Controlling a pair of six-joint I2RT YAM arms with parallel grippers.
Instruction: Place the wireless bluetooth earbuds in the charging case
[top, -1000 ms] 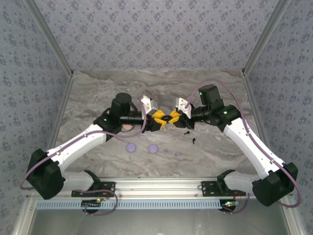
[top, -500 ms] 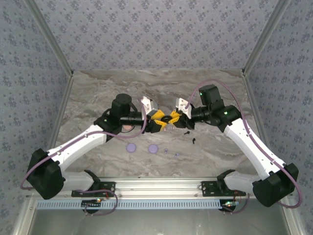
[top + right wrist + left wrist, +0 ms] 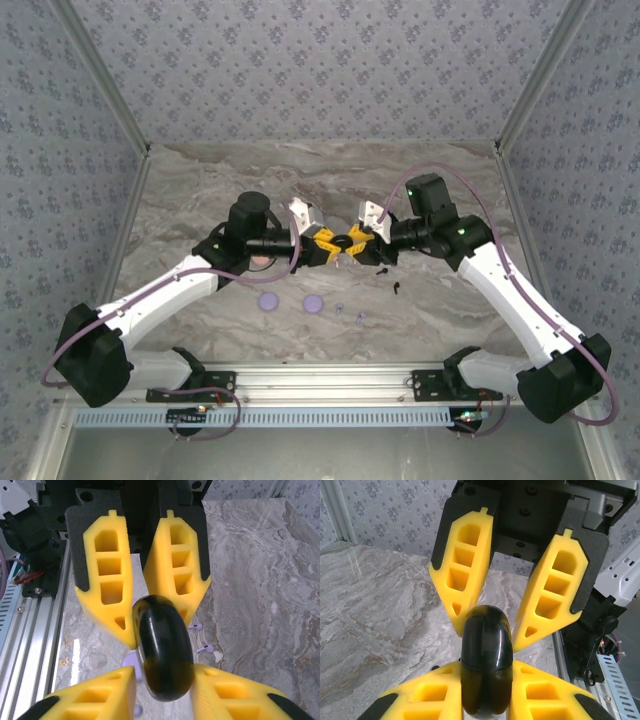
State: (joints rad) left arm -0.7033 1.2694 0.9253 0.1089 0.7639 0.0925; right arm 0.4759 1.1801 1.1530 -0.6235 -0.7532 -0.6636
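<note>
Right wrist view: the charging case [image 3: 162, 647] is being clamped by the left gripper [image 3: 157, 625], its long axis towards the right gripper [image 3: 164, 674], whose grip cannot be told. Lilac earbuds [image 3: 207, 649] are lying below, just beside its fingers.

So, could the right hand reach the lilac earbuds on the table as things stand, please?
Probably not at once: the right hand is around the black case that the left hand grips. The lilac earbuds lie uncovered on the table below, so the path looks free otherwise.
</note>
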